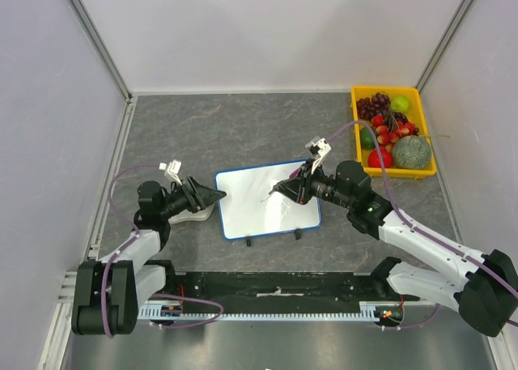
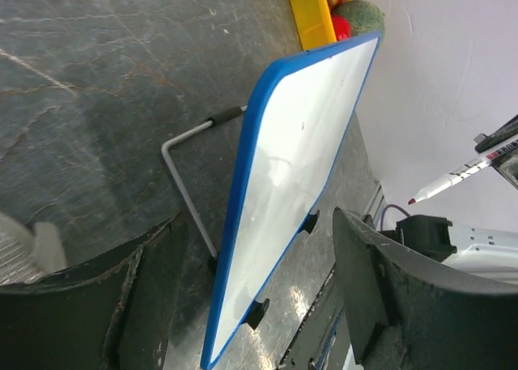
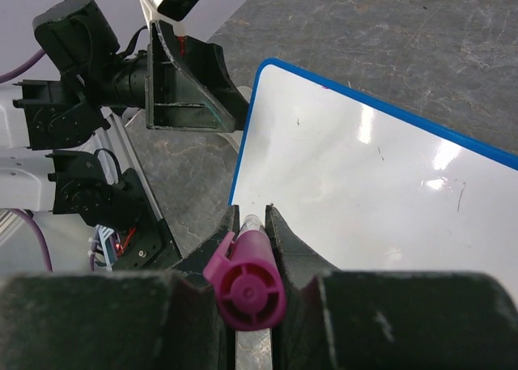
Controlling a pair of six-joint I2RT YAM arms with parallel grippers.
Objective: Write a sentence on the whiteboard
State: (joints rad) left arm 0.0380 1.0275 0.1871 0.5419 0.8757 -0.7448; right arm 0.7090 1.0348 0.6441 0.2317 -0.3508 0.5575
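In the middle of the grey, stone-veined surface lies the whiteboard. It is a small rectangle with a glossy white face, a blue rim, rounded corners and small black feet along its near edge. In the left wrist view a bent grey wire leg shows beside it. A few faint short strokes show on the face.

The right arm stretches low from the near right corner toward the board. The right jaws are pinching a marker with a thin white barrel and a round magenta end. Its tip hangs over the middle part of the board; I cannot tell if it touches.

The left arm is folded low at the left. The left jaws are spread wide and point at the board's left rim, which lies in their gap; contact is not clear. Below them a pale lumpy pad rests just beside the board.

A yellow plastic tray with grapes and round fruits stands well apart, at the far right.
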